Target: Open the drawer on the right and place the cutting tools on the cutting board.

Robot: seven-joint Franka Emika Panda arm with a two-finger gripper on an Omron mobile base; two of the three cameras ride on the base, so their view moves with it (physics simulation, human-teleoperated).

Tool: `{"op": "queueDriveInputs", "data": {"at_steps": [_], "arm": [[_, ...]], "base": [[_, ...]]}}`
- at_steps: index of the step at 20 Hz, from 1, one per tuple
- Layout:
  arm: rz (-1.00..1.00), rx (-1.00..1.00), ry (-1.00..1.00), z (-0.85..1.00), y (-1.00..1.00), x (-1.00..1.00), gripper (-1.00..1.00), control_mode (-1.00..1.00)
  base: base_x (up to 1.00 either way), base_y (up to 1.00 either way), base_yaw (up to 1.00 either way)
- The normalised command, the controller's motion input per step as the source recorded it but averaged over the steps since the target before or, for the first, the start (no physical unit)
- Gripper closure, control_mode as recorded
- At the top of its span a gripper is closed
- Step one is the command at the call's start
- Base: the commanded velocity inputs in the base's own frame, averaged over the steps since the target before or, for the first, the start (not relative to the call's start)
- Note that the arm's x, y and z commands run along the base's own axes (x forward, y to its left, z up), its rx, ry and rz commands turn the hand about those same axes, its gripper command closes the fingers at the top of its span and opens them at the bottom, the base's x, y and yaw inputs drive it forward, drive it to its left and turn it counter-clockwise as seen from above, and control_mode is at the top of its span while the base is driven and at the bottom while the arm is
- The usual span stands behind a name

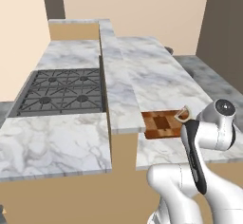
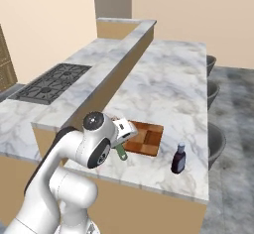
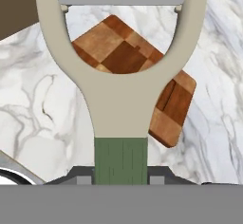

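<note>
Gripper [image 3: 121, 178] is pinched on the green handle of a peeler with a pale Y-shaped looped head [image 3: 121, 90], held above the marble counter [image 2: 168, 79]. The reddish-brown patchwork wooden cutting board [image 3: 121, 52] sits directly under it, near the counter's front edge. Step in hand, by my read: carrying this tool to the board. Next: lower until the head is on the wood, then release. Dark bottle [image 2: 178, 159] stands beside the board, so keep clear of it.
</note>
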Motion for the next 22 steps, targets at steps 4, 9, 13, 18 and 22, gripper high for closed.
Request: {"op": "queueDriveInputs", "data": {"at_steps": [4, 9, 13, 18, 22], "arm": [[0.01, 0.0, 0.0, 0.0, -0.06, 0.12, 1.0, -1.0], [0.02, 0.08, 0.04, 0.0, -0.32, 0.92, 1.0, -1.0], [0.01, 0.1, 0.09, 0.0, -0.26, 1.0, 1.0, -1.0], [0.0, 0.06, 0.15, 0.0, 0.0, 1.0, 1.0, -1.0], [0.0, 0.03, 0.18, 0.0, -0.02, 0.98, 1.0, -1.0]], "base": [[0.26, -0.13, 0.04], [0.0, 0.0, 0.0], [0.0, 0.0, 0.0], [0.0, 0.0, 0.0], [0.0, 0.0, 0.0]]}}
